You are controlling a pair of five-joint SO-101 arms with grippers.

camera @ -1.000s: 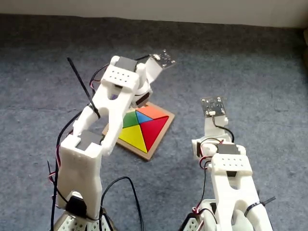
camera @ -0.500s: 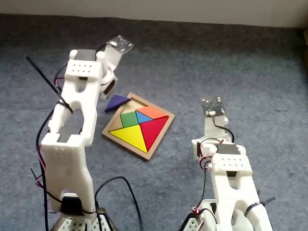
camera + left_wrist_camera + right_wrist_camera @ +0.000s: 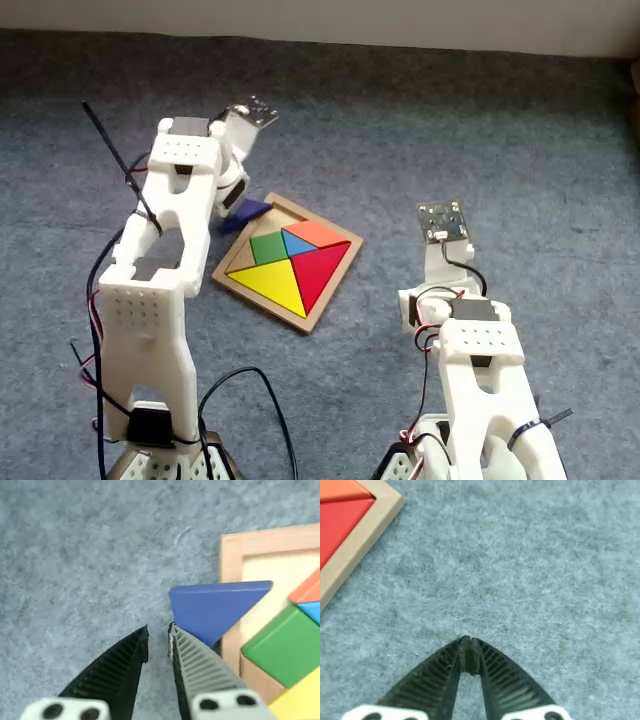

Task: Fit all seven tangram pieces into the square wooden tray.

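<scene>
Blue triangle [image 3: 215,605] lay across the tray [image 3: 231,550] rim, long edge running inward; left gripper [image 3: 158,632], slightly open and empty, sat just beside its outer corner. Right gripper [image 3: 469,656] closed, well apart.

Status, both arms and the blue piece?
Left pincer open, empty, beside blue triangle. Right pincer shut over carpet. Triangle straddles tray rim, not seated.

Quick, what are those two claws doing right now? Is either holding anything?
Left gripper: slightly open, holding nothing; the blue triangle lies beside it, not between its fingers.
Right gripper: shut, holding nothing.
</scene>
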